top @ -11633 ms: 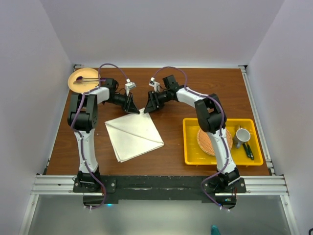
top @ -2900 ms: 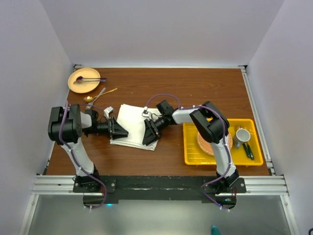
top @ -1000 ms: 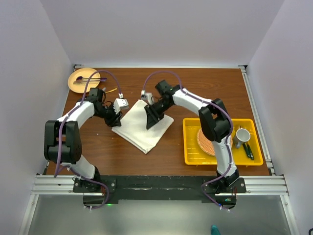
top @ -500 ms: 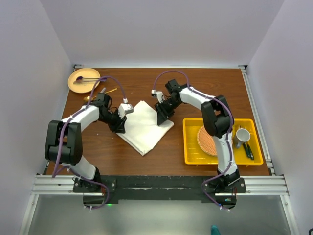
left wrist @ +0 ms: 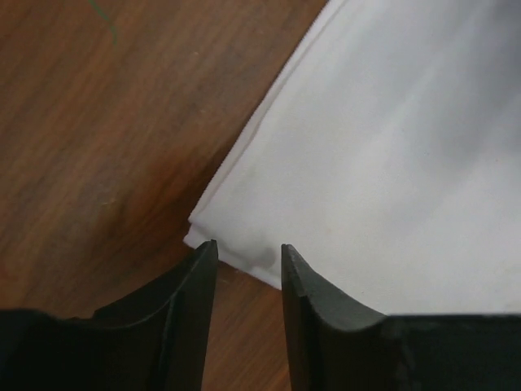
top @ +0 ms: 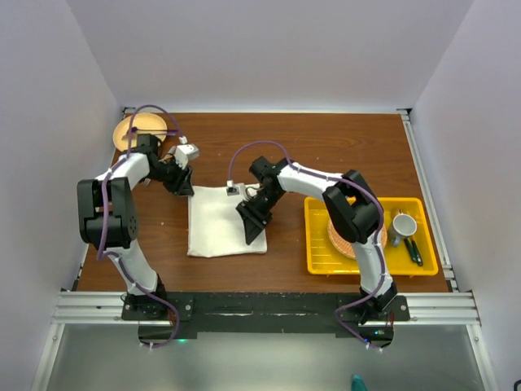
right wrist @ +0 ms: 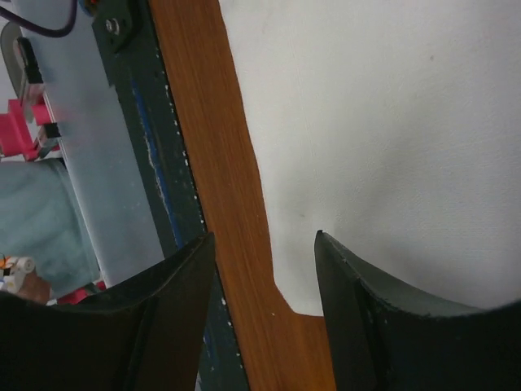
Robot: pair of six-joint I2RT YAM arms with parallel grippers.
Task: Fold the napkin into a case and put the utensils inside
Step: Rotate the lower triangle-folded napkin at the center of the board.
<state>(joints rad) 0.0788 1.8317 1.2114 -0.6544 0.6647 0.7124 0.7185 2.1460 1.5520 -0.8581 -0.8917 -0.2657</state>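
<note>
The cream-white napkin (top: pixel 221 221) lies flat on the wooden table as a folded rectangle, its edges square to the table. My left gripper (top: pixel 186 187) sits at its far left corner. In the left wrist view that corner (left wrist: pixel 213 232) lies just past the tips of the left gripper (left wrist: pixel 244 254), which is open and empty. My right gripper (top: pixel 254 234) hovers at the near right corner. In the right wrist view the right gripper (right wrist: pixel 263 238) stands open over the cloth corner (right wrist: pixel 313 281), holding nothing. The gold utensils are hidden by the left arm.
A tan plate (top: pixel 129 130) sits at the far left corner, partly behind the left arm. At the right a yellow tray (top: pixel 366 202) holds a round woven mat (top: pixel 352 236), a cup (top: pixel 404 224) and dark green-handled utensils (top: pixel 413 251).
The napkin has turned from a slanted fold to a rectangle square with the table. The left gripper moved to its far left corner, the right gripper to its near right corner, and the left opened wider while the right closed a little.
</note>
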